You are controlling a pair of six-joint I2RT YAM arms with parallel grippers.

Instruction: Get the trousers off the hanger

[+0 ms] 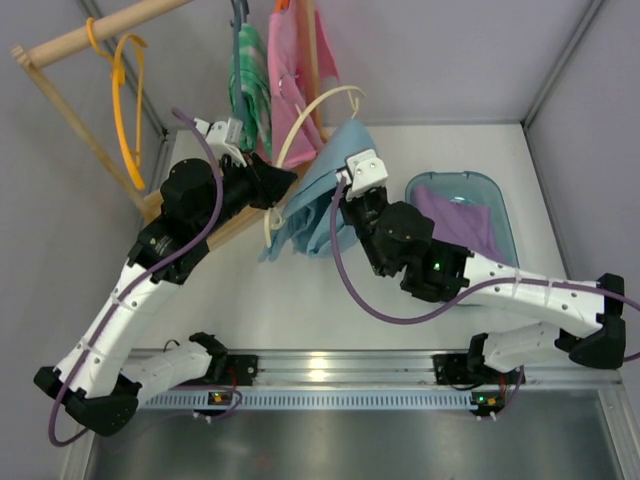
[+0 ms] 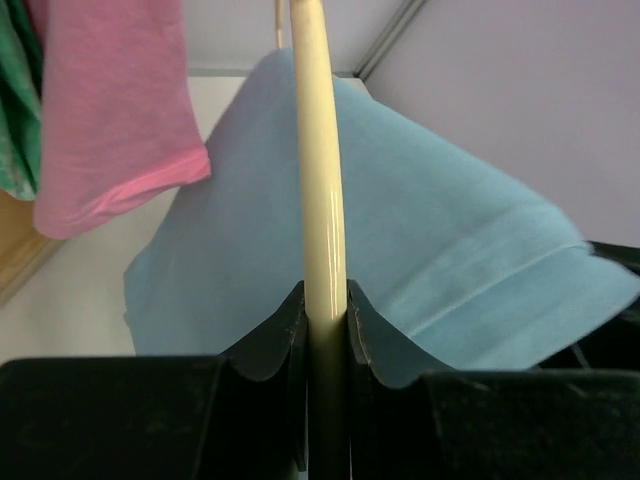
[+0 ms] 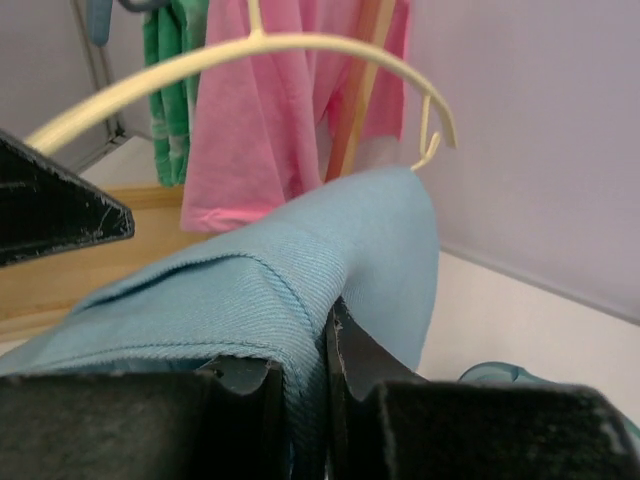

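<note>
1. Black jaws of the right gripper (image 3: 305, 350) fill the bottom of the right wrist view. They are pinched narrow on a stitched fold of the trousers (image 3: 250, 290), and the light blue cloth rises away from them.
2. Equally close to its own camera, the left gripper (image 2: 325, 310) is clamped tight on the hanger (image 2: 318, 150). The cream rod stands straight up out of the jaws and runs away from the lens.
3. Seen from above, both wrists meet over the middle of the desk (image 1: 300, 300), just beside each other. The trousers are draped over the hanger, lifted off the desk, and hang between the two grippers. Most of the cloth lies on the right arm's side of the rod.
4. The hanger's long axis curves from the left jaws up and away to the far right, ending in a small hooked tip just past the top of the fold. The cloth lies across that axis. I judge the right arm, already on the cloth, must leave it hanging on the rod while the left arm steadies the frame.
5. Right of the right wrist sits a blue bin (image 1: 500, 195) holding a purple cloth (image 1: 455, 220).
6. Farthest back, a pink garment (image 1: 300, 55) and a green patterned garment (image 1: 250, 85) hang on the wooden rack (image 1: 110, 25). A yellow-orange hanger (image 1: 128, 100) hangs well apart to the left.
</note>
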